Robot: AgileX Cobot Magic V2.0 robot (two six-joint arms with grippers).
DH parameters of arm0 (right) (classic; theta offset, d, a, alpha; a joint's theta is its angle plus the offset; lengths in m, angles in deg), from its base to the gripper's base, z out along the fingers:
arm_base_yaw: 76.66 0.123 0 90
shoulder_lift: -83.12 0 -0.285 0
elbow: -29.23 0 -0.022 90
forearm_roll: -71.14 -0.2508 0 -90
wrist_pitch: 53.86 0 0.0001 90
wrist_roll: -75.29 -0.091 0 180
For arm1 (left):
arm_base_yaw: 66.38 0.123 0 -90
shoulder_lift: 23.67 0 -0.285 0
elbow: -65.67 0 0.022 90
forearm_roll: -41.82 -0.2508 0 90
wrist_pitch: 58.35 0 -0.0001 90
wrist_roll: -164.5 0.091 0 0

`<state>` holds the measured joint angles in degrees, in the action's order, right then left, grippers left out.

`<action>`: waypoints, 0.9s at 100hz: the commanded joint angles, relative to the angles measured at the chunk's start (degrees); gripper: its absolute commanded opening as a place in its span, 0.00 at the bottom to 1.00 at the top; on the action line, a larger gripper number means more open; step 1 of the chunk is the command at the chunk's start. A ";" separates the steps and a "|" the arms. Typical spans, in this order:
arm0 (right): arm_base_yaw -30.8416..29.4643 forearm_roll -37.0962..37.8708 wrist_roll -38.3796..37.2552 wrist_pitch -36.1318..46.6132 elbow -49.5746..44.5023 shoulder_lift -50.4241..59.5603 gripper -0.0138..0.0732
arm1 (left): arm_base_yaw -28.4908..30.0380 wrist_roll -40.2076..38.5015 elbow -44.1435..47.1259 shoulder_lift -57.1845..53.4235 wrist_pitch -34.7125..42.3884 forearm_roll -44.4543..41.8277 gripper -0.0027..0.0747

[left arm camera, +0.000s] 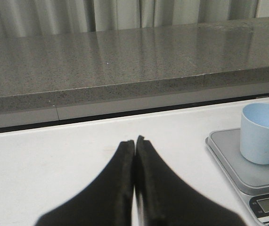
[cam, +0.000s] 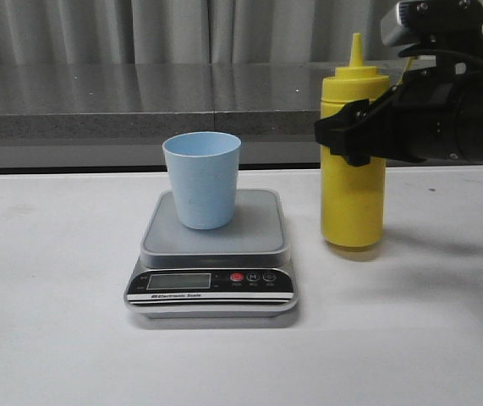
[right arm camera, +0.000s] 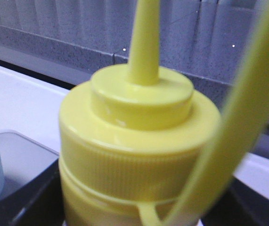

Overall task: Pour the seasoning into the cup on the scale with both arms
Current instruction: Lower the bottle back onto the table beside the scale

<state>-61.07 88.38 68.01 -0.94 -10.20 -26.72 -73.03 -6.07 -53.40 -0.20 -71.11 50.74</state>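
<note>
The yellow seasoning bottle (cam: 353,169) stands upright on the table, right of the scale, its nozzle uncapped. My right gripper (cam: 351,131) is open, with one finger on each side of the bottle just below the cap. In the right wrist view the bottle (right arm camera: 139,141) fills the frame with its tether (right arm camera: 247,94) looping up, and thin slivers of table show between it and the fingers (right arm camera: 26,202). The pale blue cup (cam: 202,179) stands upright on the scale (cam: 214,254). My left gripper (left arm camera: 134,141) is shut and empty, low over the table left of the scale (left arm camera: 233,165) and cup (left arm camera: 262,133).
A grey stone ledge (cam: 139,101) with curtains behind runs along the table's far edge. The scale's display and red button (cam: 237,277) face the front.
</note>
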 commanded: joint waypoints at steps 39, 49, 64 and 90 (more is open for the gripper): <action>-0.40 0.55 0.73 6.32 0.01 1.18 0.48 | 0.22 -0.60 -1.50 0.37 4.65 0.60 0.01; -0.40 0.55 0.73 7.73 -1.65 1.18 0.51 | 0.22 -0.60 -1.50 0.37 4.65 0.60 0.01; -0.40 0.55 0.73 9.85 -3.76 1.18 0.73 | 0.22 -0.60 -1.50 0.37 4.65 0.60 0.01; -0.40 0.55 0.73 9.97 -4.12 1.18 0.89 | 0.22 -0.60 -1.50 0.37 4.65 0.60 0.01</action>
<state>-61.07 88.71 68.26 4.61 -14.95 -27.81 -73.03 -6.07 -53.40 -0.20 -71.11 50.74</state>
